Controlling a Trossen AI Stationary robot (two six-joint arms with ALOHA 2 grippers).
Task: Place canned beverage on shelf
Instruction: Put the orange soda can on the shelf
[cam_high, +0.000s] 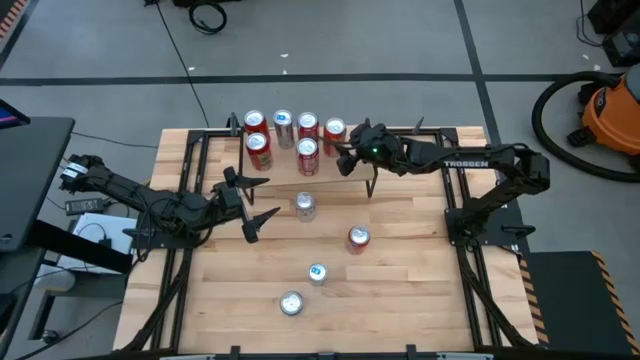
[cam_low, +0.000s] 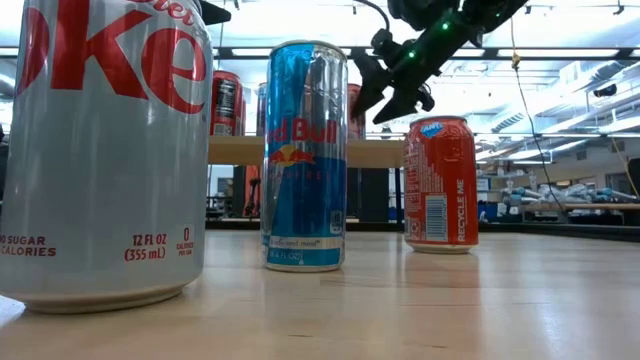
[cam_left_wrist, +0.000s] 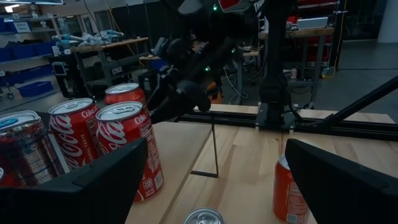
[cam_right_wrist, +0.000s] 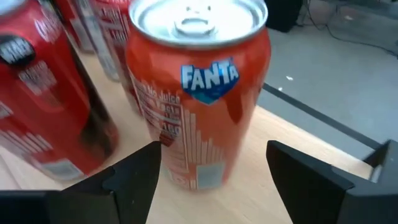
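The shelf (cam_high: 345, 178) stands at the table's far middle with several cans on its light-wood top. An orange Fanta can (cam_right_wrist: 199, 93) stands upright on the board at the row's right end (cam_high: 334, 129). My right gripper (cam_right_wrist: 214, 162) is open, with one finger on each side of the can's lower part. I see a gap on one side; the other finger stands very near. My left gripper (cam_high: 255, 203) is open and empty over the table's left middle, pointing toward the shelf.
Loose cans stand on the table: a silver one (cam_high: 304, 205), an orange one (cam_high: 358, 237), a blue Red Bull can (cam_high: 317, 272) and a Diet Coke can (cam_high: 291, 303) near the front edge. Red Coke cans (cam_left_wrist: 127, 146) crowd the shelf's left part.
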